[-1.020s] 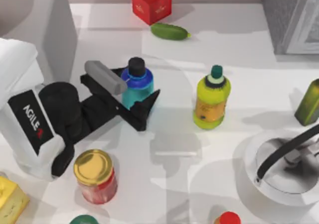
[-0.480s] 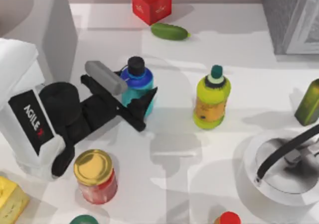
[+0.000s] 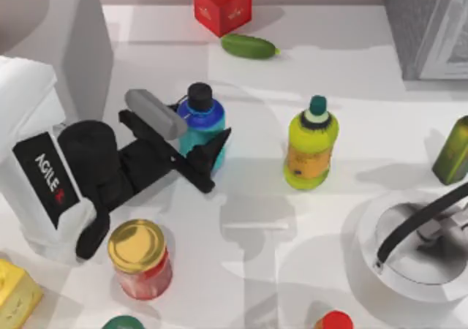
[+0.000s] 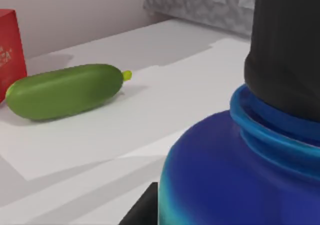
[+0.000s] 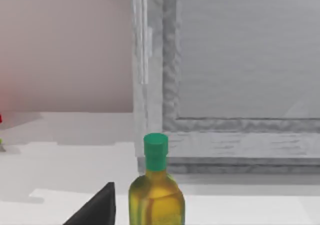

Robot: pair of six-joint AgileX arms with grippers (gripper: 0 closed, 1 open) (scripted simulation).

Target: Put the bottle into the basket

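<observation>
The left claw point(image 3: 191, 143) is clamped on the bottle point(image 3: 201, 128): one dark wedge-shaped finger presses its near flank, the other dark finger, mostly hidden behind the grey wrist camera, lies against its far-left side, and the white and black AgileX arm runs back toward the bench's left edge. The bottle is short and round-bodied, smooth glossy cyan below a dark blue shoulder, with a matt black screw cap; it stands upright on the white bench point(image 3: 248, 197), long axis vertical, cap facing up. In the left wrist view the blue shoulder point(image 4: 235, 180) and black cap loom close, with a ridged blue neck ring between them. Nearer than the bottle and slightly left stands a red jar point(image 3: 140, 259) with a shiny gold lid. To the bottle's right stands a yellow-green bottle point(image 3: 311, 145) with a teal cap. Farther right and nearer sits the basket point(image 3: 409, 245), a pale round bowl with a dark arched handle. An olive-green bottle point(image 3: 453, 150) stands at the right edge. Beyond the bottle lie a smooth green cucumber point(image 3: 249, 46) and a red cube point(image 3: 221, 5). The right wrist view shows a dark fingertip point(image 5: 97, 210) of the right claw; I cannot tell its opening.
</observation>
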